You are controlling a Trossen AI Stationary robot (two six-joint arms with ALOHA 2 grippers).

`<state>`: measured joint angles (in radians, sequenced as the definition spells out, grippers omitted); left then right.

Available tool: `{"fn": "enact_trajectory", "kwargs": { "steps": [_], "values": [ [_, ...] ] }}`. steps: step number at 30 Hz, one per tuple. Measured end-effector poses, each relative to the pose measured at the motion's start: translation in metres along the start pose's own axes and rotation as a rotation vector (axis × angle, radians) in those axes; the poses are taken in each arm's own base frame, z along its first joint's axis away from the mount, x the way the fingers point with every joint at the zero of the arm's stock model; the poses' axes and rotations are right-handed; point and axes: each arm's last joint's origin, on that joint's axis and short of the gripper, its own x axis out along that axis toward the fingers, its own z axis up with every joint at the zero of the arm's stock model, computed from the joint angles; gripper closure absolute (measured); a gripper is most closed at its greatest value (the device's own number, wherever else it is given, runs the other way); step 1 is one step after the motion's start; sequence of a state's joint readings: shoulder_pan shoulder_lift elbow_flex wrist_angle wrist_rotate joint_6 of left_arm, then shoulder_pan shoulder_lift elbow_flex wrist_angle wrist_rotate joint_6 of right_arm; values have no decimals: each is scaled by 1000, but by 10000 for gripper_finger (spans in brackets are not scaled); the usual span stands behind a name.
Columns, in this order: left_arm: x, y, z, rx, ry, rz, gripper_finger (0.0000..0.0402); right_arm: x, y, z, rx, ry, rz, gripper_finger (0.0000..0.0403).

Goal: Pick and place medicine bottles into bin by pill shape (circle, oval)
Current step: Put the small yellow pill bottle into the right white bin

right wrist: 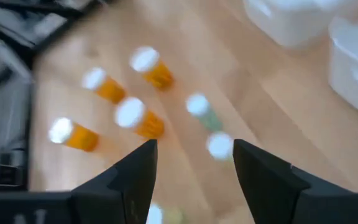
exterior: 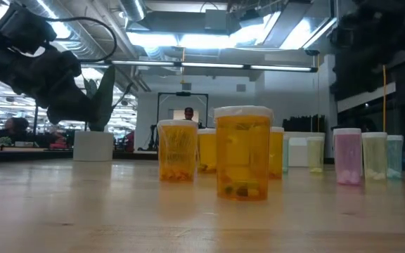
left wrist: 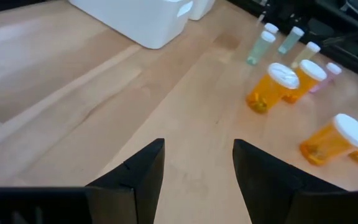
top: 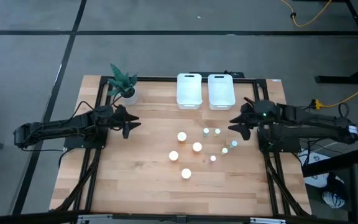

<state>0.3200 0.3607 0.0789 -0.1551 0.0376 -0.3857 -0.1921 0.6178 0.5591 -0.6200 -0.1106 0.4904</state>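
Several medicine bottles with white caps stand upright on their bases in the middle of the wooden table: larger orange ones [top: 197, 147] [exterior: 242, 154] and smaller pastel ones [top: 217, 132] [exterior: 348, 155]. My left gripper [top: 133, 123] [left wrist: 197, 162] is open and empty above the table's left part, left of the bottles. My right gripper [top: 233, 124] [right wrist: 194, 158] is open and empty above the table's right part, just right of the pastel bottles [right wrist: 204, 112].
Two white bins [top: 189, 91] [top: 220, 91] stand side by side at the far edge. A potted green plant [top: 124, 84] stands at the far left. Black frame rails [top: 89, 180] run along the table's sides. Bare wood lies near the front edge.
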Motion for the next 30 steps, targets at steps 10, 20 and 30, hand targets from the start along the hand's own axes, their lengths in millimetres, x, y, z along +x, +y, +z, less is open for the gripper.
{"fn": "enact_trajectory", "kwargs": {
  "steps": [10,20,30],
  "values": [
    [0,3,0,3,-22,90,220,33,10,24,-243,319,-83,191],
    [0,3,0,4,-23,103,220,82,-1,15,-258,549,-139,191],
    [0,3,0,3,-23,103,220,106,-5,11,-363,601,-142,191]
  ]
}}
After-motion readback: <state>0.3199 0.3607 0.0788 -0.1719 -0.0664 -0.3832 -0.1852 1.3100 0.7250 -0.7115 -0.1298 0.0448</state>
